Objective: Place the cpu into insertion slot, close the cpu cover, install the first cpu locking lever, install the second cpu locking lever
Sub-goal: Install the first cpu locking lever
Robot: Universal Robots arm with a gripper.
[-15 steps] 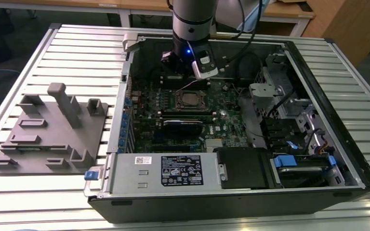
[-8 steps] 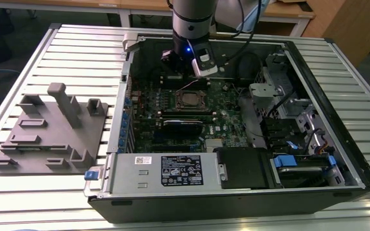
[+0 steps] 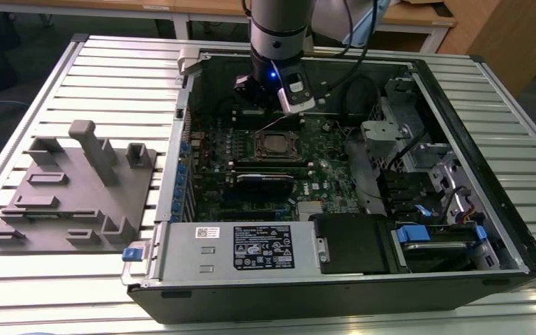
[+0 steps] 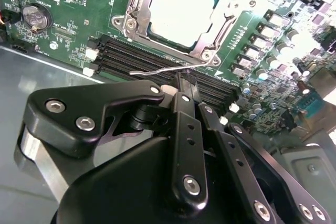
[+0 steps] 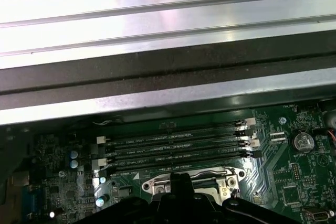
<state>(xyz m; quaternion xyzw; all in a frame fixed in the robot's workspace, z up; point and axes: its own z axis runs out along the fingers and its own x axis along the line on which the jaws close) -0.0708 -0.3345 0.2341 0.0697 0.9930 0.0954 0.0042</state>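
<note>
- My gripper [image 4: 179, 80] is nearest, its fingers pressed together, tips right at a thin wire lever [image 4: 152, 70]. I cannot tell whether they pinch it.
- Just past the lever run the black memory slots [image 4: 131, 56].
- Beyond those, the cpu [image 4: 181, 11] lies in the slot [image 4: 124, 23], with the cover [image 4: 214, 34] down around it.
- All this sits in the open case [image 3: 343, 293].
</note>
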